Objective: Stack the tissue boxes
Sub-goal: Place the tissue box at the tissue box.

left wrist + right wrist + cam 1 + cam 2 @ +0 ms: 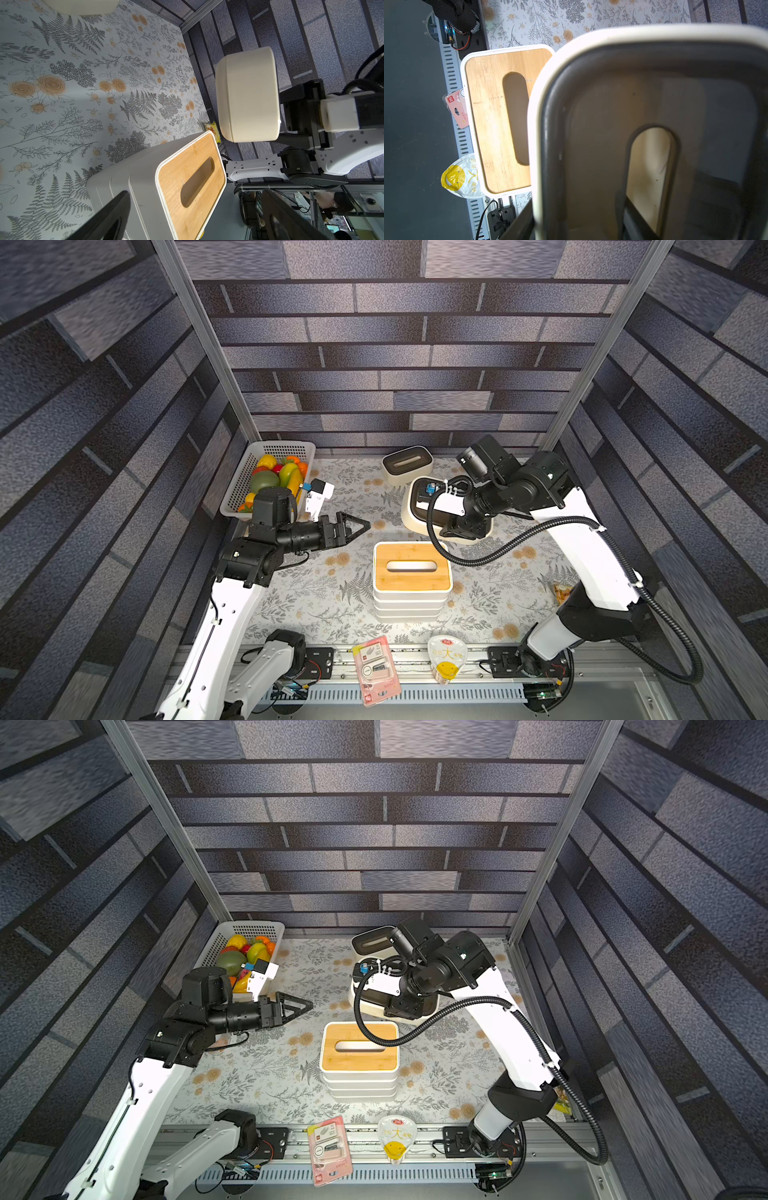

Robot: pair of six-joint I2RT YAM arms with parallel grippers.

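While the right pincer (457,529) grips the rounded brown-lidded tissue box (409,512) aloft, just beyond the wood-lidded stack (407,605), the carry step is judged in hand. Next: centre over the wood lid (395,578), lower level, release. Left pincer (361,526) gapes wide, empty.

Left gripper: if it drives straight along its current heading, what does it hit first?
Most likely the lifted rounded cream box. In a top view the open left gripper aims at the box's side wall, clearing the far side of the wood-lidded stack. Heights are unclear, so it might slip beneath the box.
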